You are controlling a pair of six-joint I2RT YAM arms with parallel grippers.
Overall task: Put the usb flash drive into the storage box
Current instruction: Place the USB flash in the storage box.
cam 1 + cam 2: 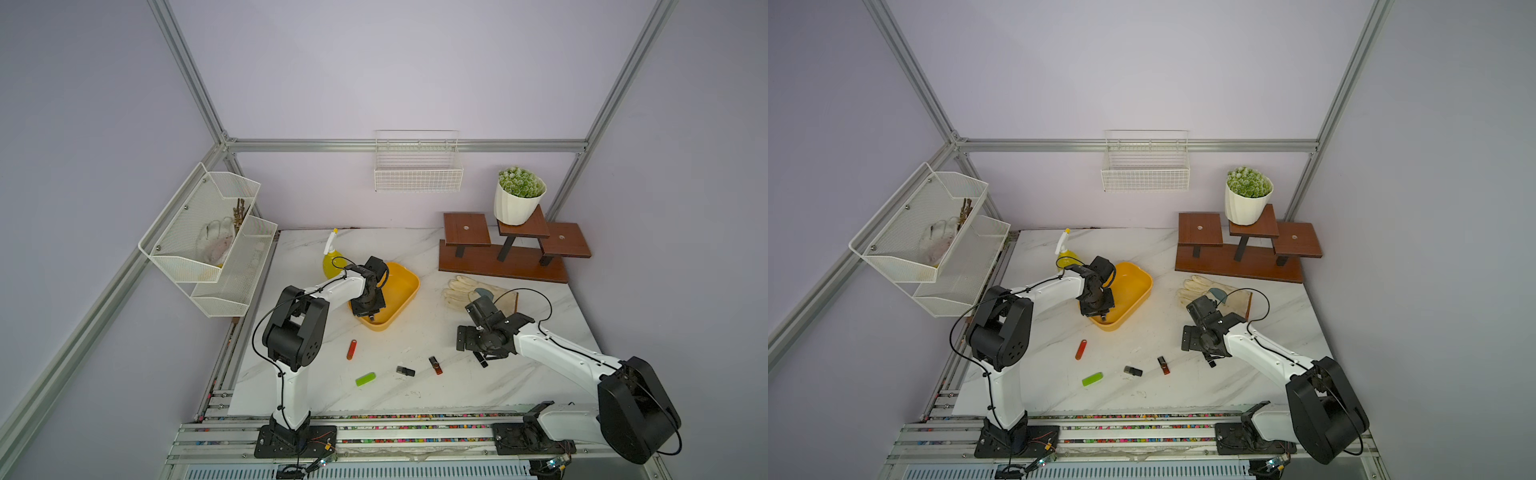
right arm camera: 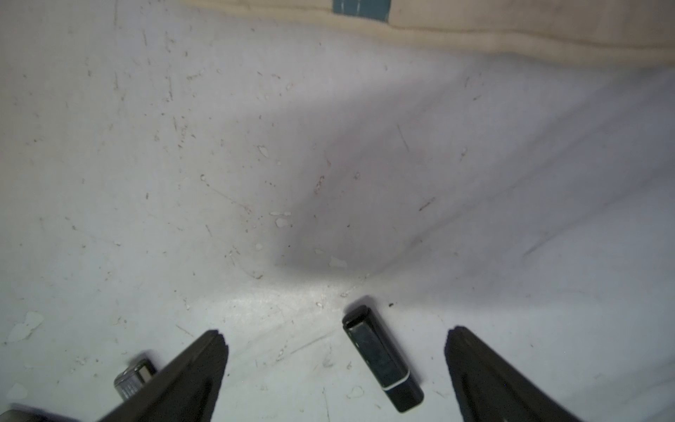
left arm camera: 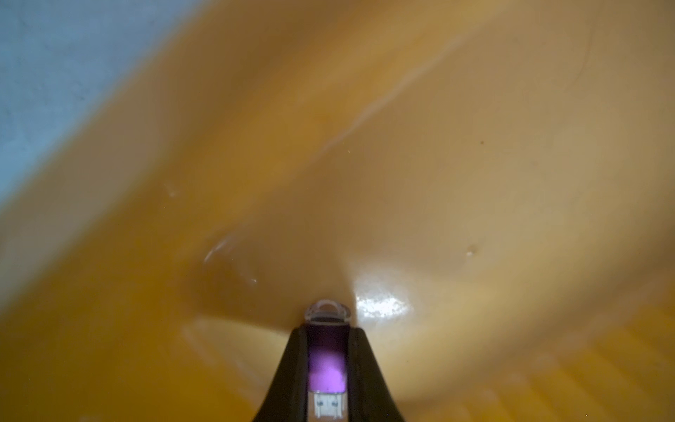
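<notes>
The storage box (image 1: 409,286) (image 1: 1142,286) is a shallow yellow tub near the table's middle left. My left gripper (image 1: 371,318) (image 3: 327,329) reaches down inside it, shut on a purple usb flash drive (image 3: 326,361) with a clear loop end, close to the tub floor (image 3: 475,182). My right gripper (image 2: 334,332) hangs open low over the table, right of centre. A black flash drive with a white band (image 2: 381,360) (image 1: 482,360) lies between its spread fingers, touched by neither. Loose on the table lie an orange drive (image 1: 352,349), a green one (image 1: 365,378) and a black one (image 1: 405,371).
A red-and-black swivel drive (image 1: 435,365) lies left of the right gripper. A pale work glove (image 1: 457,289) lies behind that gripper. A yellow spray bottle (image 1: 330,257) stands behind the tub. A wooden stand (image 1: 503,257) with a plant pot (image 1: 517,199) fills the back right.
</notes>
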